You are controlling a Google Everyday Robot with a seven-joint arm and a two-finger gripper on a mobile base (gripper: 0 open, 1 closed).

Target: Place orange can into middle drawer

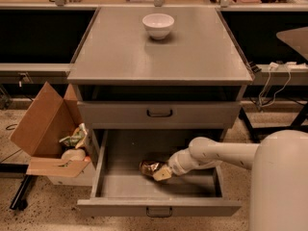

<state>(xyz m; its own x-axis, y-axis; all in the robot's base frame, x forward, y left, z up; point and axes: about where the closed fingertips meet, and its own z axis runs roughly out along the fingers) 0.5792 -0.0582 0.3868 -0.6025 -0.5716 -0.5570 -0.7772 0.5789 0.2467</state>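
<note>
The orange can [150, 168] is a shiny gold-orange can lying on its side on the floor of the open middle drawer [110, 184], a little left of the drawer's centre. My gripper [161, 173] is inside the drawer at the can's right end, reaching in from the right on my white arm [216, 154]. Its tan fingers [162, 174] are against the can.
A twin grey drawer front [159, 113] with a dark loop handle is closed above the open drawer. A white bowl [158, 25] stands on the cabinet top. An open cardboard box [45, 129] with rubbish sits on the floor at the left. Cables hang at the right.
</note>
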